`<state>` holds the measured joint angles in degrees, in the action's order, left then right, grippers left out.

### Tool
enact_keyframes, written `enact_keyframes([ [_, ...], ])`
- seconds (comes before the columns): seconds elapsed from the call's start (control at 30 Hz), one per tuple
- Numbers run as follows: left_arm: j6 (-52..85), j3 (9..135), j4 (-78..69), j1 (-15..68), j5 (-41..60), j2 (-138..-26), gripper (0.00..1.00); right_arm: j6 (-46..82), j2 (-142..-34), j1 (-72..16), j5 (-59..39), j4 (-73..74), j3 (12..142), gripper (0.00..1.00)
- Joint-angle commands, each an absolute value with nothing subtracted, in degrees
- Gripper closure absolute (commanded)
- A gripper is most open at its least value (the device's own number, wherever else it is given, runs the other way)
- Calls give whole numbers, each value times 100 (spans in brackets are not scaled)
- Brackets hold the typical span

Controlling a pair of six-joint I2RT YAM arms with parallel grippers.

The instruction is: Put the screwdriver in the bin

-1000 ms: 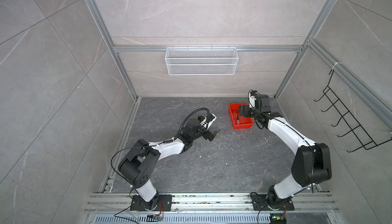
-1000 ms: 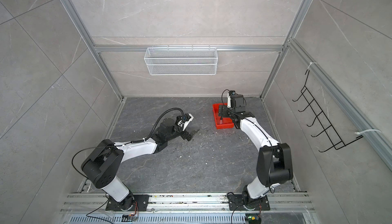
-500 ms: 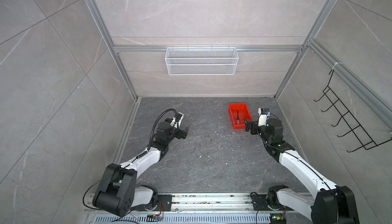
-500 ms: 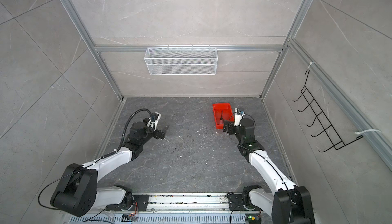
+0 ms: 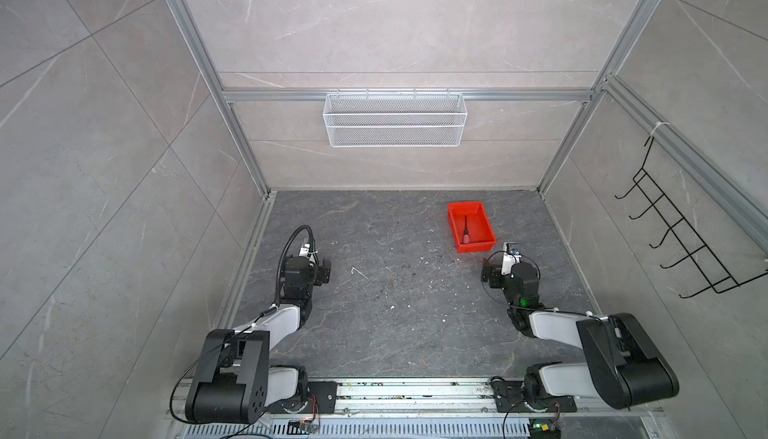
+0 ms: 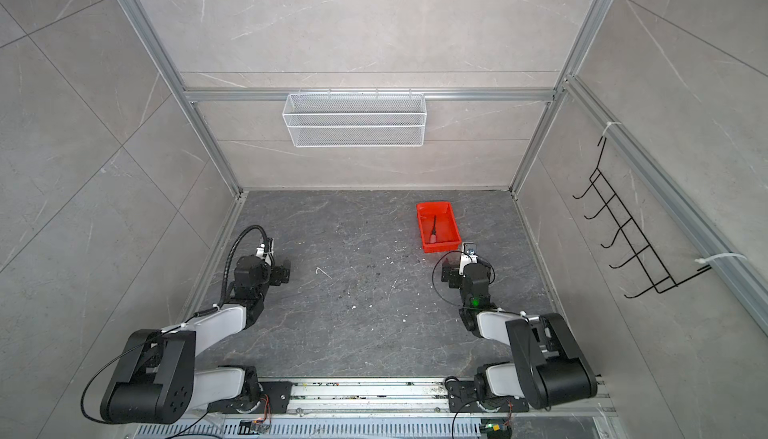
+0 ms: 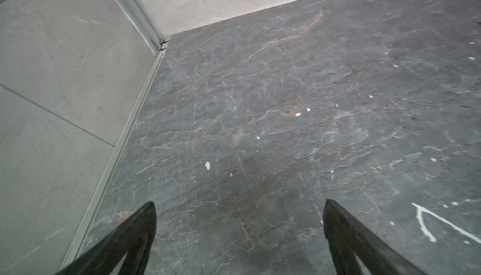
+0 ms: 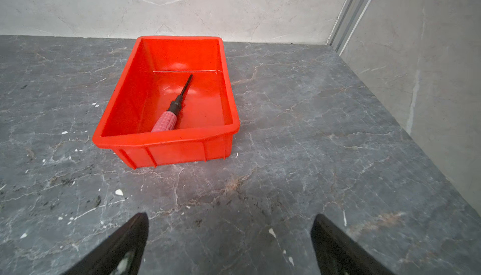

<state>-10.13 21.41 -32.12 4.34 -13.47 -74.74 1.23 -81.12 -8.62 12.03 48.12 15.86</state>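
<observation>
Near edge: aluminium base rail [image 5: 415, 391], both arms folded low just behind it. Left gripper [image 7: 239, 203] hangs over bare floor beside the left wall, jaws released and spread wide, holding nothing. Right gripper [image 8: 230, 217] is likewise released and empty, pointing at the bin [image 8: 166, 138] and apart from its near wall, with open floor between. Tabletop [image 5: 395, 312]: dark grey veined stone slab, scuffed, with white flecks and a white scratch [image 7: 426, 221]. Screwdriver [image 8: 173, 108] lies flat inside the red bin, pink-red handle toward the near wall, black shaft angled to the far wall. Bin sits right of centre, toward the back. Beyond: pale marble-look panels in aluminium framing. White wire-mesh basket [image 5: 395, 125] hangs on the back wall, black wire hook rack [image 5: 681, 241] on the right wall
</observation>
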Motion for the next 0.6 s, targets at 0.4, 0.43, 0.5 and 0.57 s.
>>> enact_keyframes([
  [0.4, -212, 2346, -3632, 134, -878, -7618, 0, 37, -8697, -650, 724, 5100, 2030, 1],
  [0.43, -207, 2342, -3691, 125, -895, -7685, 0, 29, -8700, -650, 738, 5100, 2030, 1],
  [0.5, -185, 2289, -3945, 124, -932, -7928, 0, 26, -8692, -651, 747, 5093, 2030, 1],
  [0.57, -100, 2158, -4616, 63, -1027, -8404, 0, 22, -8692, -653, 751, 5098, 2030, 1],
])
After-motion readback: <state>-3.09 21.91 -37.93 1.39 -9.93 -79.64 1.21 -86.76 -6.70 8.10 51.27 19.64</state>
